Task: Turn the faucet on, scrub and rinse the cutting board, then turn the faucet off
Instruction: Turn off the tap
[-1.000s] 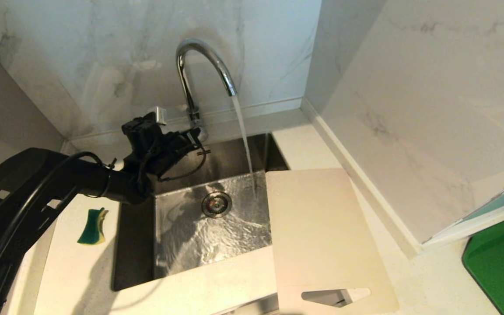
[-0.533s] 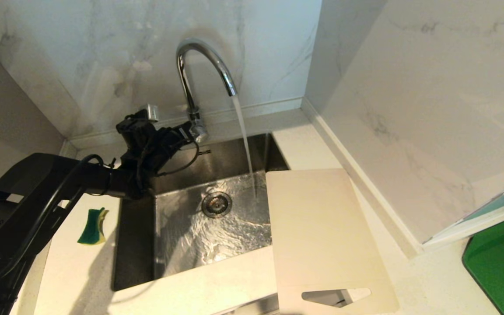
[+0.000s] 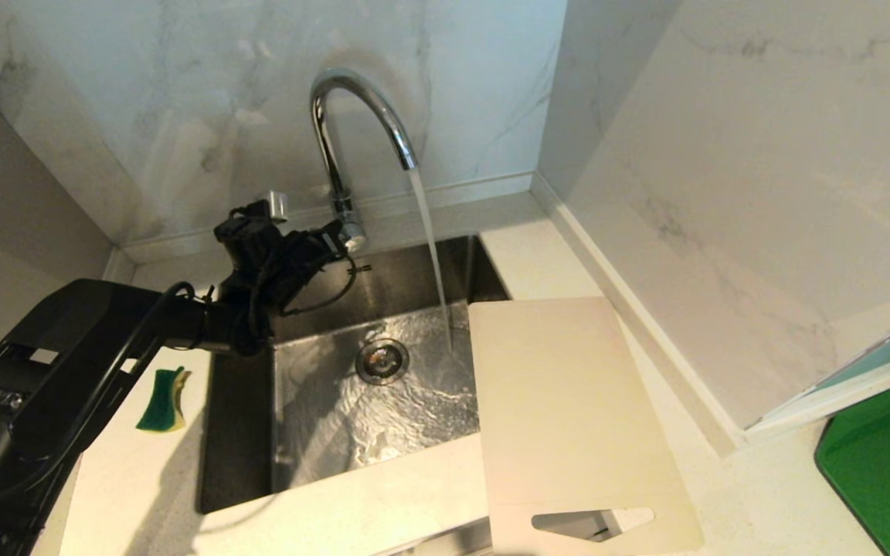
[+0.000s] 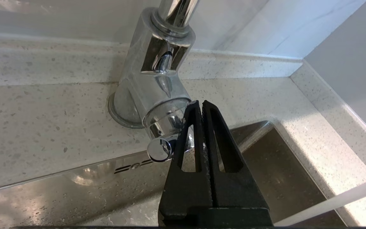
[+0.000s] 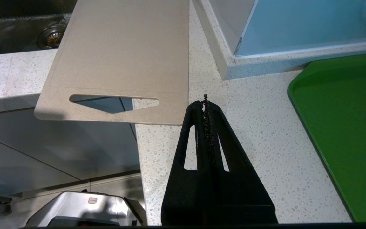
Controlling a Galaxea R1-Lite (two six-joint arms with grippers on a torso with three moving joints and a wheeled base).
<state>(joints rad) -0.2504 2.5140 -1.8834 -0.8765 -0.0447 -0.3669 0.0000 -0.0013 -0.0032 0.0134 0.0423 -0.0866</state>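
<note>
1. Left hand [image 4: 200,103], fingers pressed together and empty, sits at the side lever of the tall chrome gooseneck faucet [image 3: 352,116]; water runs, so turning on looks done.
2. Right hand [image 5: 205,98], also pressed together, hangs near the front surface.
3. Pale beige rectangular cutting board [image 3: 568,417] lies dry-looking, right of the steel sink [image 3: 244,432], overhanging the near edge; scrubbing, rinsing, shutoff remain.
4. Green-yellow sponge [image 3: 163,399] waits left, with open room.

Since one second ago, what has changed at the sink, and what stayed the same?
The left gripper, shut and empty, drew a little back toward the robot beside the lever at the base of the faucet, and the arm behind it sank lower in the head view. Water keeps running into the sink. The cutting board and the sponge did not move.
</note>
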